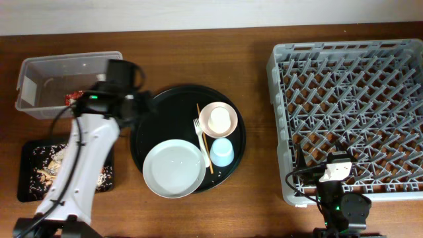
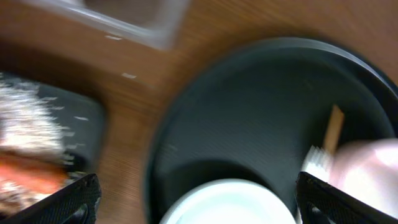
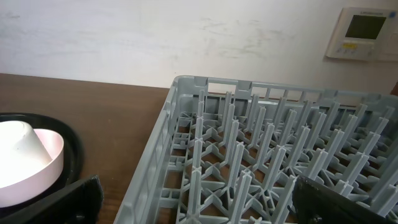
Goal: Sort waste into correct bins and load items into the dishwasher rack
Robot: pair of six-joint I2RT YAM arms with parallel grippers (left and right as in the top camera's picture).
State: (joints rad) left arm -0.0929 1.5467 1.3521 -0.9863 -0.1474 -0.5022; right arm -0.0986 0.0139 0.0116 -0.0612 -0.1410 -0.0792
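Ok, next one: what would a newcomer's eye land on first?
The big grey rack at right, nothing in it. Mid-table, a round tray holds plate, bowl, cream cup, blue cup, fork and chopsticks. At left, the left arm spans from a rice-strewn black tray to the clear tub.

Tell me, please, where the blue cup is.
Overhead, the blue cup sits on the round black tray, right of the white plate, just below the pink bowl.
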